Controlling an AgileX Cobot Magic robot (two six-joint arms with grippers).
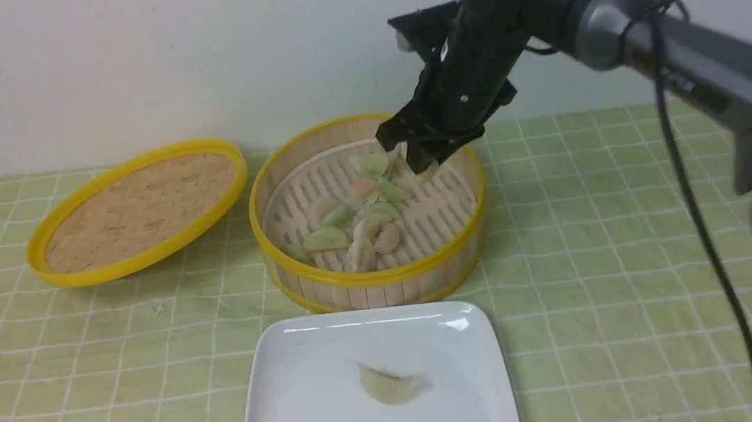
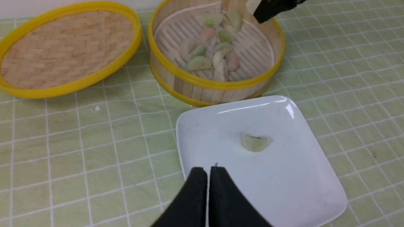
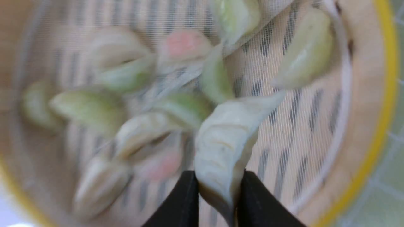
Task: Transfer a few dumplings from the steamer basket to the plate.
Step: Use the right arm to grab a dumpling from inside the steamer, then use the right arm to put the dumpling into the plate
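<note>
The steamer basket (image 1: 375, 282) stands mid-table with several pale green and pink dumplings (image 1: 349, 224) on its slatted floor. My right gripper (image 1: 410, 153) hangs over the basket's far side, shut on a whitish dumpling (image 3: 222, 148) lifted above the others. The white plate (image 1: 314, 420) lies in front of the basket with one dumpling (image 1: 389, 386) on it. My left gripper (image 2: 208, 170) is shut and empty, off to the left of the plate; in the front view only a dark bit of that arm shows at the left edge.
The flat woven lid (image 1: 138, 209) with a yellow rim lies left of the basket, tilted against the table. The table has a green checked cloth (image 1: 631, 247). A white wall stands behind. The right arm and its cable (image 1: 697, 205) cross the right side.
</note>
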